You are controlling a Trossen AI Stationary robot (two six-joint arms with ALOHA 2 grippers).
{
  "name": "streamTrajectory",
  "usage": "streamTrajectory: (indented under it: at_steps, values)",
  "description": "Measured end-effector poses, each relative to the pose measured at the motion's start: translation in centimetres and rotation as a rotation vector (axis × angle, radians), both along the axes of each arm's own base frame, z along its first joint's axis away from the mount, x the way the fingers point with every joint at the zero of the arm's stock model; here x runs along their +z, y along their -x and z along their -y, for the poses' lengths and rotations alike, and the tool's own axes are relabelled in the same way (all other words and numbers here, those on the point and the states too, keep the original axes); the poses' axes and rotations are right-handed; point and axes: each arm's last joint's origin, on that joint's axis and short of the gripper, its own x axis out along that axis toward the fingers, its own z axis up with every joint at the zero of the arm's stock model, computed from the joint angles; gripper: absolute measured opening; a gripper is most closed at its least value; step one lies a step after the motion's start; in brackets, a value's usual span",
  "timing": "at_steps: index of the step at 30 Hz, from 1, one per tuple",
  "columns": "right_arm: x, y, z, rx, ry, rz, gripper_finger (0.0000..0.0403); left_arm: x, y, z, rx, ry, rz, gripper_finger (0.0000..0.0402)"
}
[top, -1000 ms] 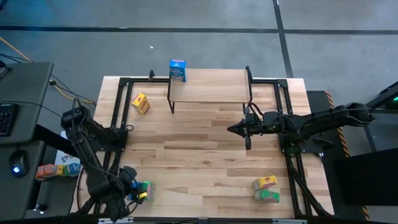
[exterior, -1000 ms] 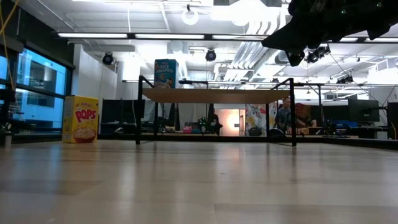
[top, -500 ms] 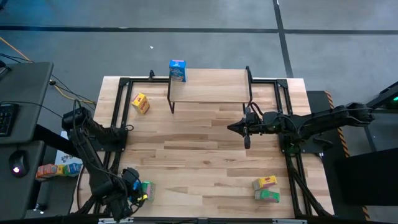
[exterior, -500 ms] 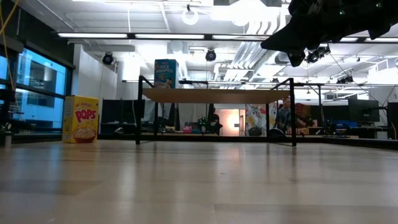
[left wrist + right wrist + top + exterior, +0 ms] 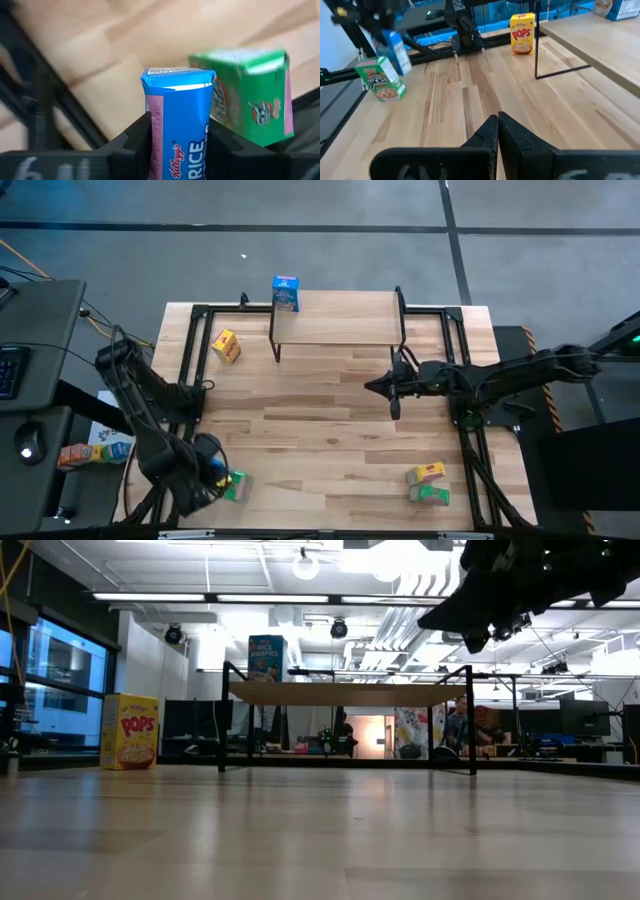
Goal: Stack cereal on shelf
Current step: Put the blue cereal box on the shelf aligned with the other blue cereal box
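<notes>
The left gripper [image 5: 207,470] hangs at the table's [image 5: 330,430] near-left corner, close to both edges, fingers clamped on a blue cereal box [image 5: 179,125] lifted beside a green box [image 5: 236,486]. The table's middle lies open. The right gripper [image 5: 393,388] hovers over it, arm stretched in from the right, fingers pressed together on nothing. On the shelf [image 5: 340,318], far side, a second blue box [image 5: 285,293] stands at the left end.
</notes>
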Motion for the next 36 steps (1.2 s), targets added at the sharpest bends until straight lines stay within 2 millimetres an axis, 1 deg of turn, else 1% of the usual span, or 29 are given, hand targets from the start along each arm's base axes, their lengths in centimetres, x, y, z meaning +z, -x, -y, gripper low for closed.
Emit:
streamTrajectory:
  at_steps: [3, 5, 10, 14, 16, 18, 22, 25, 28, 32, 36]
  values:
    - [-0.4, -0.2, 0.0, 0.0, 0.001, -0.022, 0.0, 1.5, 0.9, -1.8, 0.023, -0.035, 0.04, 0.0112]
    - [-0.6, -0.4, 0.0, 0.0, 0.004, -0.029, 0.0, 2.5, 1.4, -2.9, 0.029, -0.057, 0.106, 0.0111]
    - [-0.4, -0.5, 0.0, 0.002, 0.008, -0.006, 0.0, 5.0, 2.1, -6.0, 0.061, -0.137, 0.351, 0.0111]
    - [-0.1, -0.6, 0.0, 0.003, 0.01, 0.029, 0.0, 6.6, 1.6, -8.2, 0.041, -0.262, 0.576, 0.0111]
    - [0.1, -0.6, 0.0, 0.008, 0.023, 0.049, 0.0, 7.2, 0.9, -9.1, 0.009, -0.323, 0.641, 0.0111]
    - [0.4, -0.7, -0.1, 0.014, 0.028, 0.078, 0.0, 7.7, -0.2, -9.9, -0.025, -0.361, 0.672, 0.0111]
    - [0.8, -0.7, -0.1, 0.021, 0.049, 0.113, 0.0, 8.9, -3.8, -11.4, -0.165, -0.421, 0.731, 0.0111]
    - [0.8, -0.7, -0.1, 0.021, 0.049, 0.118, 0.0, 10.8, -6.5, -13.2, -0.281, -0.494, 0.793, 0.0111]
    - [0.8, -0.7, -0.1, 0.022, 0.047, 0.115, 0.0, 12.9, -8.1, -15.5, -0.383, -0.615, 0.781, 0.011]
    - [0.7, -0.7, -0.1, 0.022, 0.047, 0.103, 0.0, 14.9, -9.4, -18.7, -0.457, -0.794, 0.68, 0.011]
    - [0.6, -0.7, -0.1, 0.023, 0.047, 0.094, 0.0, 15.3, -10.4, -21.6, -0.521, -0.883, 0.564, 0.011]
